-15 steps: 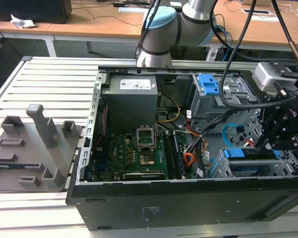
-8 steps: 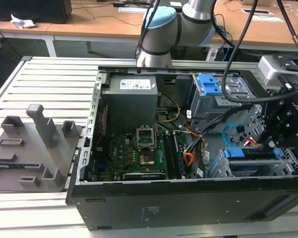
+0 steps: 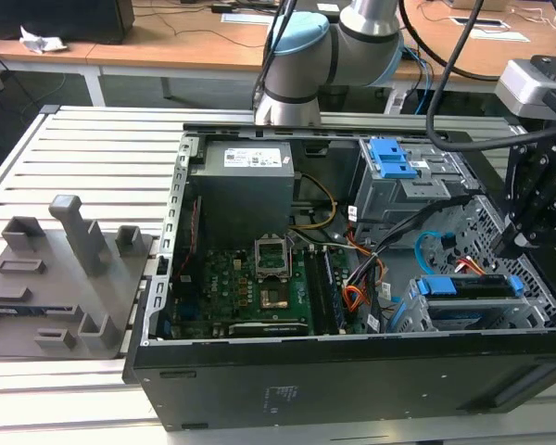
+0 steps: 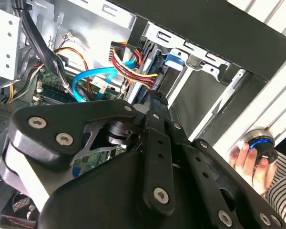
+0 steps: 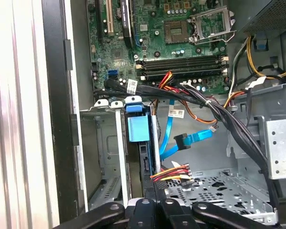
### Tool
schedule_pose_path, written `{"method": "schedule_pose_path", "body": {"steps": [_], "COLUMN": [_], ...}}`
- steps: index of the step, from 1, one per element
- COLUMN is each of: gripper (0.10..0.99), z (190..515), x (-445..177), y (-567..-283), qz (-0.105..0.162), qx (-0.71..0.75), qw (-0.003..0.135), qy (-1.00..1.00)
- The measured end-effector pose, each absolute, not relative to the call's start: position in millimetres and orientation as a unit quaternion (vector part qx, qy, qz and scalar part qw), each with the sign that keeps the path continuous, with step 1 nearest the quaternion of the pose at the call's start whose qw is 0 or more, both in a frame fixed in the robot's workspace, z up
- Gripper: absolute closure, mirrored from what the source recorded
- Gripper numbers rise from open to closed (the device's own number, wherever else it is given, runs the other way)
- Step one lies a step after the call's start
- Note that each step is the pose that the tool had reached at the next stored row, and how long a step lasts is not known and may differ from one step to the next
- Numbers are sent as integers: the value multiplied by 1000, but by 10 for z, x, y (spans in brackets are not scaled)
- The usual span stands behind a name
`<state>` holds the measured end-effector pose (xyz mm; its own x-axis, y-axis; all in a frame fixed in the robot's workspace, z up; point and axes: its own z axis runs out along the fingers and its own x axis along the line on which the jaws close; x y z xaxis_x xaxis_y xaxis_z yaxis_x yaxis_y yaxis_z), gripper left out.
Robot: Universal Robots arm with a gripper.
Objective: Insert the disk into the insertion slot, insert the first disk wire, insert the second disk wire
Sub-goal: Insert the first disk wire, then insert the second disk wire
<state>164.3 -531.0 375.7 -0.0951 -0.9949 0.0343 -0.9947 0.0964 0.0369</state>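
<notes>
The disk (image 5: 138, 128), framed in its blue bracket, sits in the grey insertion slot (image 5: 105, 157) at the case's front corner; the exterior view shows the disk (image 3: 473, 286) there too. The first disk wire (image 5: 171, 171), an orange-red bundle, ends in a black plug at the disk's rear edge. My gripper (image 5: 152, 200) is close to that plug and shut on nothing. In the second wrist view the gripper (image 4: 155, 101) touches the first disk wire (image 4: 131, 64). The light blue second disk wire (image 5: 193, 138) hangs loose beside it, its black plug free.
The motherboard (image 3: 250, 287) and power supply (image 3: 246, 185) fill the case's left side. A taller cage with blue tabs (image 3: 403, 176) stands behind the disk. Thick black cables (image 5: 229, 124) cross nearby. A person's hand (image 4: 248, 160) rests outside the case wall. A grey fixture (image 3: 65, 278) lies on the table.
</notes>
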Motion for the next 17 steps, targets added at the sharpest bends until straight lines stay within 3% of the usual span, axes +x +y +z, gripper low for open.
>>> {"method": "schedule_pose_path", "body": {"steps": [17], "gripper": [980], "z": [3759], "x": [1371], "y": [-5310], "qz": [-2], "qx": [672], "qw": [25], "qy": [-740]}}
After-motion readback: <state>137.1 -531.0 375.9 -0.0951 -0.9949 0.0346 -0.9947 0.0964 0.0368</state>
